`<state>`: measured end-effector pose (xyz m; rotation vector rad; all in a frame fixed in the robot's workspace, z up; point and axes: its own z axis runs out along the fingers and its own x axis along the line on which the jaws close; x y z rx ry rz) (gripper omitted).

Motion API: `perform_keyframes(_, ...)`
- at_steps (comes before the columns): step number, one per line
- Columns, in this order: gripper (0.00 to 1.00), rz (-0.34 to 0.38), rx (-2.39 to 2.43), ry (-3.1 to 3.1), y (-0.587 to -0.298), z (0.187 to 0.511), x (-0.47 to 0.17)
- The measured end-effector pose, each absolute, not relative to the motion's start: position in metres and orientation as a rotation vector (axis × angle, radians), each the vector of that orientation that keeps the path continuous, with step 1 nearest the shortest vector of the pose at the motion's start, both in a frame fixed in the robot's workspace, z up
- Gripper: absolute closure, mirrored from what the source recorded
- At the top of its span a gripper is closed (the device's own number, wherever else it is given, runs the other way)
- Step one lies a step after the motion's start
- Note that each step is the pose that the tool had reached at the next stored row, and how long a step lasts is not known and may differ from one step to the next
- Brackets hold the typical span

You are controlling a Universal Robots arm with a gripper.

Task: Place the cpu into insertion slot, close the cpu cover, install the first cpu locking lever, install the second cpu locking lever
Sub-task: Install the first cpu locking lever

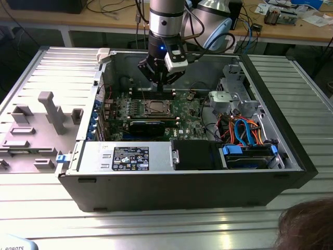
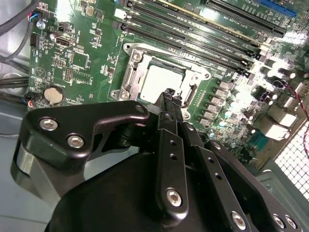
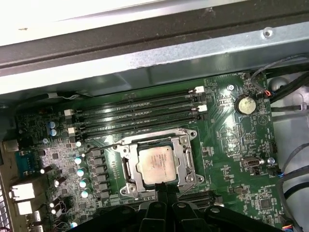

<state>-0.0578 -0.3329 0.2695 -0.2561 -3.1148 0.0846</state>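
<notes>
The cpu (image 3: pixel 158 164) lies flat in the insertion slot (image 3: pixel 126 170) on the green motherboard (image 3: pixel 227 145), its silver top showing through the window of the cpu cover (image 3: pixel 187 159), which lies down around it. A thin wire lever (image 3: pixel 112 145) runs along one side of the socket. My gripper (image 3: pixel 164 185) hangs just above the socket's edge, shut, with nothing between its fingers. In the second wrist view the closed fingertips (image 2: pixel 169 93) sit over the rim of the cpu (image 2: pixel 157 79). In the exterior view the gripper (image 1: pixel 164 87) hovers over the socket (image 1: pixel 155 108) inside the open computer case.
Memory slots (image 3: pixel 140 111) run beside the socket, and a coin battery (image 3: pixel 245 105) sits further off. The case holds a power supply (image 1: pixel 130 156), drive bays and bundled cables (image 1: pixel 247 130) at the exterior view's right. A person's head (image 1: pixel 307 224) is at the front right.
</notes>
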Motion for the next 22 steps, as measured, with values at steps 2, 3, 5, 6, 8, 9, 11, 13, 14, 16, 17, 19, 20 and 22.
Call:
perform_keyframes(2,0.89,0.085,-0.239,-3.117,-0.3329,0.2695,-0.0578)
perform_keyframes(3,0.89,0.085,-0.149,-3.124,-0.3329,0.2695,-0.0578)
perform_keyframes(5,0.89,0.086,-0.075,-3.128,-0.3329,0.2695,-0.0578)
perform_keyframes(6,0.89,0.086,-0.054,-3.128,-0.3329,0.2695,-0.0578)
perform_keyframes(8,0.89,0.086,-0.044,-3.129,-0.3329,0.2695,-0.0578)
perform_keyframes(9,0.89,0.086,-0.034,-3.129,-0.3329,0.2695,-0.0578)
perform_keyframes(11,0.89,0.086,-0.024,-3.129,-0.3329,0.2695,-0.0578)
perform_keyframes(13,0.89,0.086,-0.008,-3.13,-0.3329,0.2695,-0.0578)
perform_keyframes(14,0.89,0.086,-0.003,-3.13,-0.3329,0.2695,-0.0578)
perform_keyframes(16,0.89,0.086,0.015,-3.13,-0.3329,0.2695,-0.0578)
perform_keyframes(17,0.89,0.086,0.021,-3.13,-0.3329,0.2695,-0.0578)
perform_keyframes(19,0.89,0.086,0.033,-3.13,-0.3329,0.2695,-0.0578)
perform_keyframes(20,0.89,0.086,0.047,-3.13,-0.3329,0.2695,-0.0578)
perform_keyframes(22,0.89,0.087,0.061,-3.13,-0.3329,0.2695,-0.0578)
